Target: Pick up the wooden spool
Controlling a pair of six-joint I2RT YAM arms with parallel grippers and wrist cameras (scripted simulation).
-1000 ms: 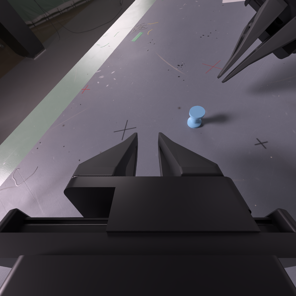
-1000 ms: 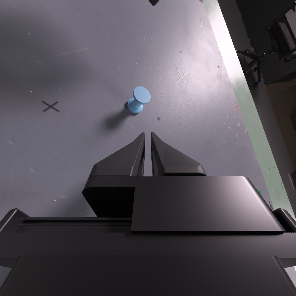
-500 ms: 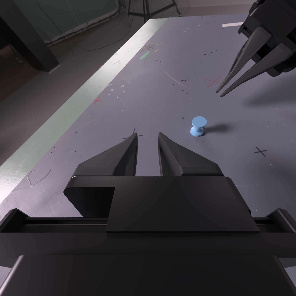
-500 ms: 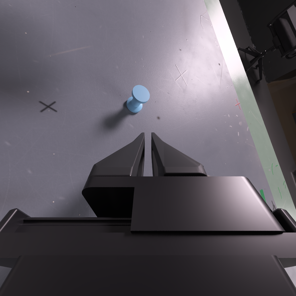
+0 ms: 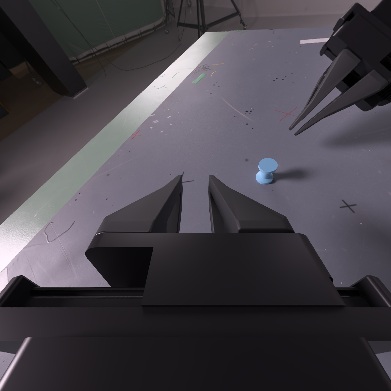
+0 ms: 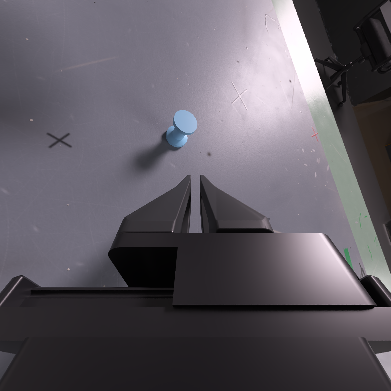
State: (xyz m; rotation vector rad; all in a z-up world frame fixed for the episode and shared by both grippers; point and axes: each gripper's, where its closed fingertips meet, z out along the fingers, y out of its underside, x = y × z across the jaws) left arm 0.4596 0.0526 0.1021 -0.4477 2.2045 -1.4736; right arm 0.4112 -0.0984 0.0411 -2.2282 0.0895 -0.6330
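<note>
Pale blue spool (image 6: 179, 132), upright, untouched

The spool (image 5: 266, 171) stands upright on the table (image 5: 211, 135) — ahead and to the right of the left gripper (image 5: 195, 176), apart from it. The right gripper (image 6: 195, 176) sits just behind it — nothing between its fingers.

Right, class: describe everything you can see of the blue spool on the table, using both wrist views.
The spool is plain light blue and matte, with no wood grain showing. It has two round flat flanges joined by a narrower waist. It stands upright on its lower flange on the grey table, casting a soft shadow to one side. Only the table touches it: the left gripper and right gripper are both clear of it.
</note>
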